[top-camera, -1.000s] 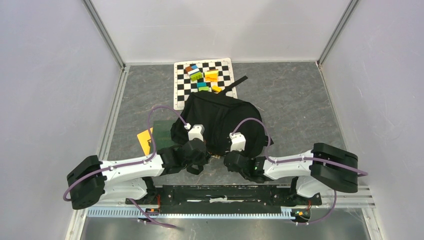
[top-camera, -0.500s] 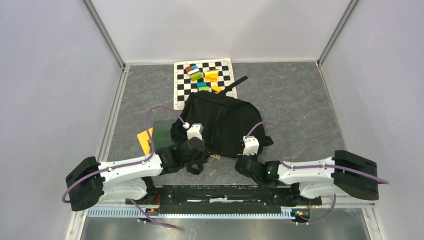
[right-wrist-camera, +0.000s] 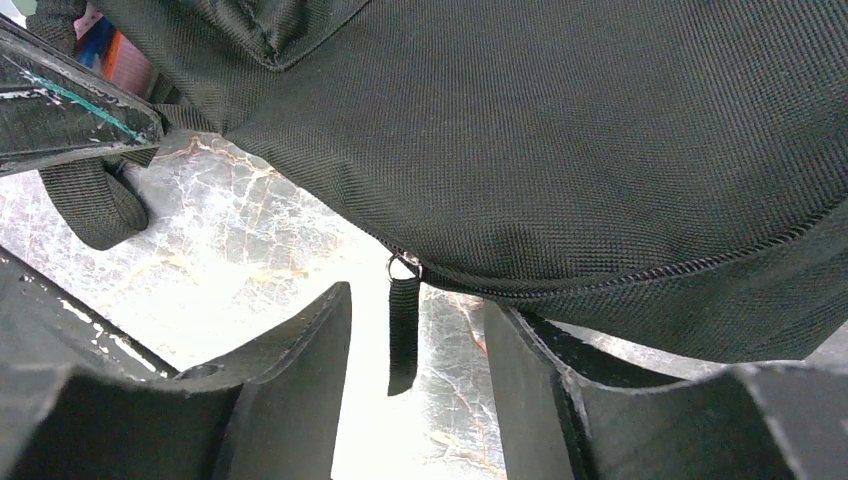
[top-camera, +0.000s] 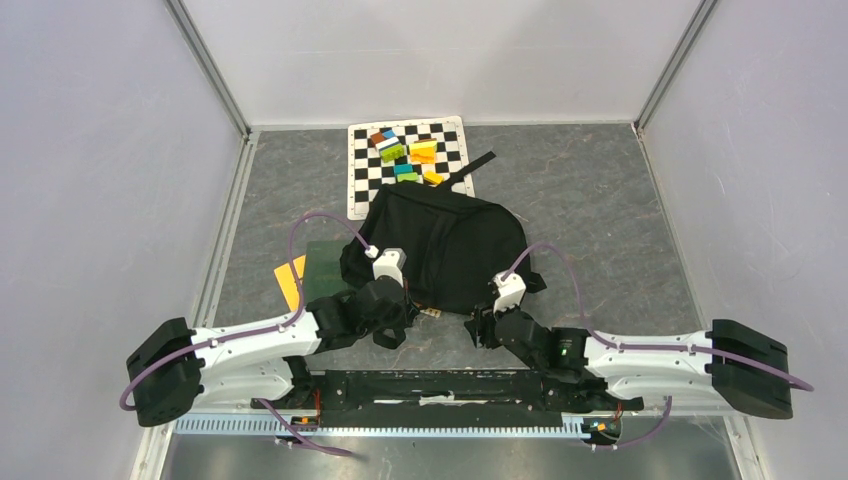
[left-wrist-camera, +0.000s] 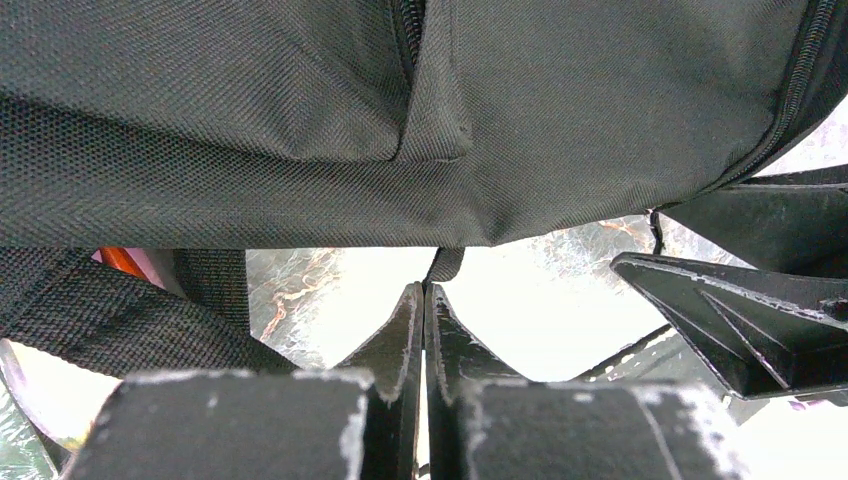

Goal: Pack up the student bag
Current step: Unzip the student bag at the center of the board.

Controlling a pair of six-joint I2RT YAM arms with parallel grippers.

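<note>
The student bag (top-camera: 440, 245), a black fabric backpack, lies in the middle of the table and fills the top of both wrist views (left-wrist-camera: 420, 120) (right-wrist-camera: 560, 130). My left gripper (top-camera: 412, 315) is at the bag's near edge. Its jaws (left-wrist-camera: 424, 290) are shut, with a small black pull tab (left-wrist-camera: 446, 264) pinched at their tips. My right gripper (top-camera: 480, 318) is just to the right along the same edge. It stands open (right-wrist-camera: 418, 300), and a black zip pull (right-wrist-camera: 404, 335) hangs loose between its fingers, touching neither.
Behind the bag lies a checkered mat (top-camera: 410, 165) holding several coloured blocks. A green notebook (top-camera: 322, 268) and an orange one (top-camera: 290, 278) lie left of the bag. A black strap (top-camera: 475, 168) reaches onto the mat. Enclosure walls stand on three sides.
My right arm has stretched out low and to the right, its gripper sliding along the bag's near edge and then opening, letting go of the zip pull. The left gripper has stayed shut in place.
</note>
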